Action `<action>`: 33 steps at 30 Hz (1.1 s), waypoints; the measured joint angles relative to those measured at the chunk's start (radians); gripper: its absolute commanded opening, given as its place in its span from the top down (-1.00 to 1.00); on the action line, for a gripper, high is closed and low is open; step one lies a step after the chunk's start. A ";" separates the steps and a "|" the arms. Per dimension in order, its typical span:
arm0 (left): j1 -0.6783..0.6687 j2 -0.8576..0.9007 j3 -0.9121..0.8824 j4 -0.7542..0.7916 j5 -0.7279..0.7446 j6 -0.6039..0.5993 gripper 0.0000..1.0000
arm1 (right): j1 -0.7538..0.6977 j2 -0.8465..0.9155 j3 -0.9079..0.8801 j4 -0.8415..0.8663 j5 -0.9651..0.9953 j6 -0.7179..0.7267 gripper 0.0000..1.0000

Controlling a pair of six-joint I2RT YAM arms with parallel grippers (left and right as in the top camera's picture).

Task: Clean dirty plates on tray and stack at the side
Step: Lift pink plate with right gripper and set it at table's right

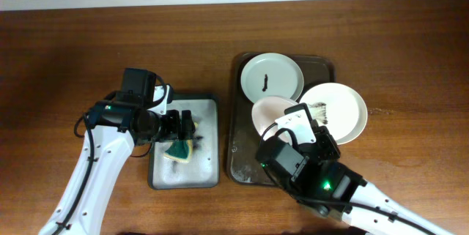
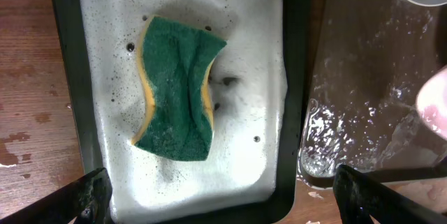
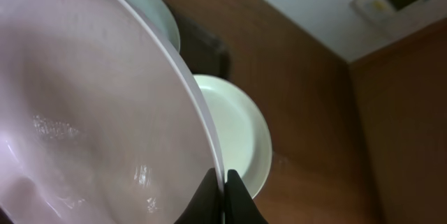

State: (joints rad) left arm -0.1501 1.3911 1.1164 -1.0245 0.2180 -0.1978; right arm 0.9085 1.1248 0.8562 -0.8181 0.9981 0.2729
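Three plates show in the overhead view. A pale-mint plate [image 1: 272,75] with a dark smear lies at the back of the dark brown tray [image 1: 241,151]. A white plate [image 1: 344,110] with a brownish smear overhangs the tray's right rim. My right gripper [image 3: 223,182] is shut on the rim of a pale pinkish plate [image 3: 91,126] and holds it tilted above the tray; it also shows in the overhead view [image 1: 270,110]. My left gripper [image 2: 223,192] is open above the green-yellow sponge [image 2: 178,88], which lies in white foam.
A smaller grey tray [image 1: 209,107] with foam holds the sponge, left of the brown tray. The brown tray floor is wet [image 2: 363,112]. Bare wooden table [image 1: 58,59] surrounds both trays.
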 measured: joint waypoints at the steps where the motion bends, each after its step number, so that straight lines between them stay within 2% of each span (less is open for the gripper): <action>1: 0.000 0.000 0.000 0.000 0.000 0.000 -0.99 | 0.031 0.000 0.000 0.000 0.049 -0.007 0.92; 4: 0.000 0.000 0.000 0.000 0.000 0.000 -0.99 | 0.092 0.000 0.016 0.000 0.153 -0.040 0.92; 8: 0.000 0.000 0.000 0.000 0.000 0.000 -0.99 | 0.094 0.000 0.028 0.000 0.184 -0.117 0.92; 19: 0.000 0.000 0.000 0.000 0.000 0.000 -0.99 | 0.094 0.000 0.028 0.000 0.191 -0.124 0.92; 21: 0.000 0.000 0.000 -0.001 0.000 0.000 -0.99 | 0.094 0.000 0.029 0.019 0.240 -0.150 0.92; 25: 0.000 0.000 0.000 0.000 0.000 0.000 -0.99 | 0.153 0.000 0.032 0.065 0.319 -0.295 0.92; 33: 0.000 0.000 0.000 -0.001 0.000 0.000 -0.99 | 0.191 -0.001 0.035 0.101 0.348 -0.310 0.92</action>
State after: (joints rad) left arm -0.1501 1.3911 1.1164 -1.0252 0.2184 -0.1978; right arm 1.0996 1.1240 0.8913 -0.7170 1.3460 -0.0372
